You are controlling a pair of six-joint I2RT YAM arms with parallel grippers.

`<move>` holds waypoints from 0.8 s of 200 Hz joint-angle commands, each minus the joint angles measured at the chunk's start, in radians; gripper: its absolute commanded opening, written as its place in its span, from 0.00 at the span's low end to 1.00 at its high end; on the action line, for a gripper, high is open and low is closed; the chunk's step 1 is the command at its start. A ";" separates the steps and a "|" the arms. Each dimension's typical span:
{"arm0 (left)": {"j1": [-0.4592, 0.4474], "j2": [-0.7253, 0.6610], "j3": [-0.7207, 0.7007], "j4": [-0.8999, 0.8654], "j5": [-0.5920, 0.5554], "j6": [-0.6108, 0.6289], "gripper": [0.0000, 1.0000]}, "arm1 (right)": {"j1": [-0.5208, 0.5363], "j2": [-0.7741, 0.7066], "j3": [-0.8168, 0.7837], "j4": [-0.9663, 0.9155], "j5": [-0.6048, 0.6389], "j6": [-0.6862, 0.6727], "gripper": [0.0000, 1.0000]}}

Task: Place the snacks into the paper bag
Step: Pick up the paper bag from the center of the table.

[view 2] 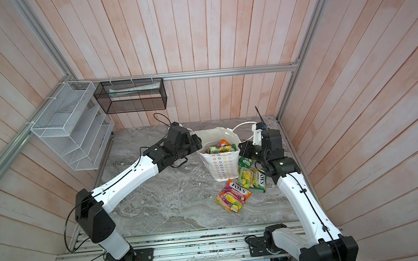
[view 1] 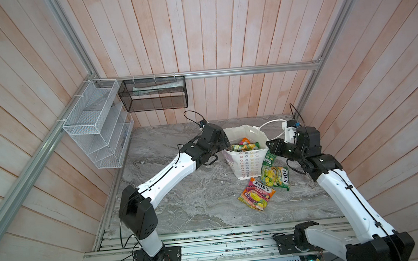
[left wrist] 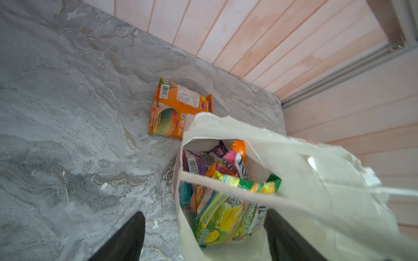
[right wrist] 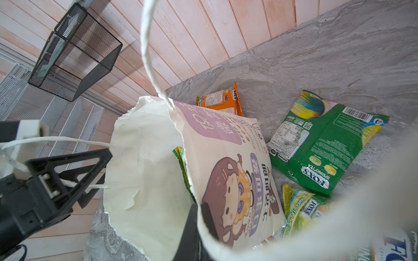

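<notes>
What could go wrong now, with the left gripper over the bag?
The cord handle runs right past the open left gripper; pulling away could snag it and tip the paper bag. The right gripper pinches the bag's ragged rim, which might tear. The orange pouch behind the bag does not show in the top views and may be missed.

We note grey marbled tabletop (view 1: 183, 204), pale veins across it
Pink-white plank walls (view 1: 195, 35) on three sides
White wire rack (view 1: 95, 124), tiered slots, zip-tied to left aluminium rail (view 1: 39, 154)
Just beside it we see black mesh basket (view 1: 154, 99) hung from back rail (view 1: 249, 70), pale flat packet (view 1: 156, 88) lying inside
Slotted metal base rails (view 1: 212, 248) along tabletop's near edge
</notes>
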 commanded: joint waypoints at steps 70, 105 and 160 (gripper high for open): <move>-0.005 0.050 0.080 -0.047 -0.014 -0.048 0.09 | 0.015 -0.022 0.027 0.005 0.031 -0.021 0.00; -0.002 0.038 0.173 0.010 0.089 0.118 0.00 | 0.120 0.015 0.137 -0.014 0.135 -0.049 0.00; 0.024 -0.045 0.355 -0.120 0.000 0.324 0.00 | 0.300 0.132 0.331 0.006 0.182 -0.029 0.00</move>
